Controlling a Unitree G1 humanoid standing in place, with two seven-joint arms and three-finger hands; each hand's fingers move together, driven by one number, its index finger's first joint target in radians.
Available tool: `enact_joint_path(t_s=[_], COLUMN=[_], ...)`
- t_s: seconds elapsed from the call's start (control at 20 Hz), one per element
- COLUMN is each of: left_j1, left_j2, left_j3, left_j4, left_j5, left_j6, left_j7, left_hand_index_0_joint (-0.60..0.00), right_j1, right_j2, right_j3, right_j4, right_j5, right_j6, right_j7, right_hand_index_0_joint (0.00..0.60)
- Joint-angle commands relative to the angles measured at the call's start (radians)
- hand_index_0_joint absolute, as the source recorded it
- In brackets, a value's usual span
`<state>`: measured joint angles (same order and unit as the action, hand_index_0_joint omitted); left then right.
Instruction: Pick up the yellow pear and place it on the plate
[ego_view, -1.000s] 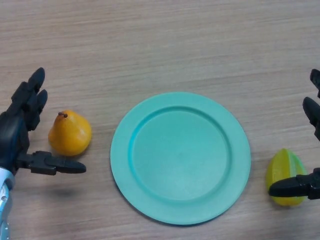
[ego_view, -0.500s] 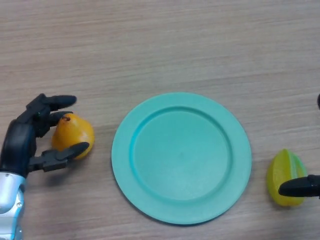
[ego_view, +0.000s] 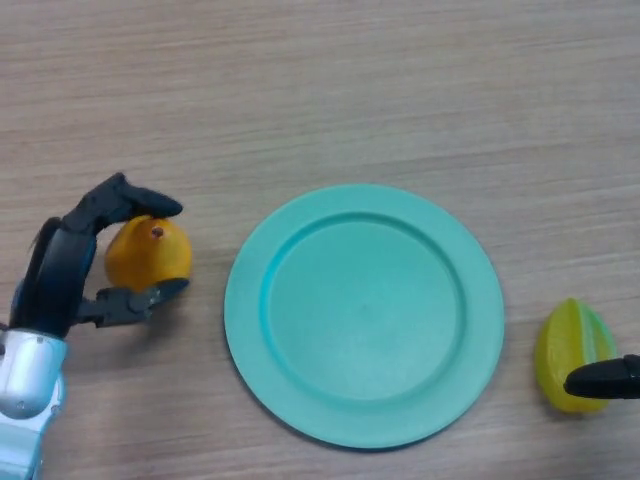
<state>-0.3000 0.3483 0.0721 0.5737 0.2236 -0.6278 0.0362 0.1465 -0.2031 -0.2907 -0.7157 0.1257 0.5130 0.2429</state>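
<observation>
The yellow-orange pear with a small brown stem is at the left of the table, just left of the teal plate. My left hand is curled round it: the fingers arch over its top and the thumb closes under its near side. Whether the pear is off the table I cannot tell. The plate sits in the middle and holds nothing. Of my right hand only one black fingertip shows at the right edge.
A yellow-green starfruit lies on the table right of the plate, next to my right hand's fingertip. The wooden table stretches bare behind the plate.
My left hand has closed from open beside the pear to curled round it, and hand and pear have shifted slightly. My right hand has shifted only slightly toward the right edge.
</observation>
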Motion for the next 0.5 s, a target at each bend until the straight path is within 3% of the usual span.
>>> enact_joint_path(t_s=[0.05,0.1,0.25,0.3,0.4,0.5], left_j1=[-0.007,0.026,0.111,0.128,0.159,0.151], left_j2=[0.007,-0.022,-0.076,-0.115,-0.143,-0.155], left_j3=[0.047,0.035,-0.016,-0.047,-0.123,-0.182], left_j4=[-0.163,-0.276,-0.519,-0.582,-0.600,-0.572], left_j5=[-0.128,-0.244,-0.328,-0.340,-0.254,-0.239], left_j6=[-0.024,0.052,0.318,0.370,0.395,0.389], left_j7=[-0.022,-0.097,-0.221,-0.224,-0.263,-0.227], left_hand_index_0_joint=[-0.600,-0.600,-0.600,-0.600,-0.600,-0.600], right_j1=[-0.018,-0.021,-0.018,-0.016,-0.021,-0.026], right_j2=[-0.015,-0.017,-0.016,-0.016,-0.021,-0.025], right_j3=[-0.054,-0.055,-0.061,-0.064,-0.070,-0.070], right_j4=[-0.064,-0.066,-0.071,-0.074,-0.069,-0.069], right_j5=[-0.011,-0.006,0.000,0.004,-0.004,-0.008], right_j6=[-0.115,-0.112,-0.106,-0.102,-0.111,-0.101], right_j7=[-0.010,-0.012,-0.011,-0.008,0.000,0.005], right_hand_index_0_joint=[0.000,0.000,0.000,0.000,0.000,0.000])
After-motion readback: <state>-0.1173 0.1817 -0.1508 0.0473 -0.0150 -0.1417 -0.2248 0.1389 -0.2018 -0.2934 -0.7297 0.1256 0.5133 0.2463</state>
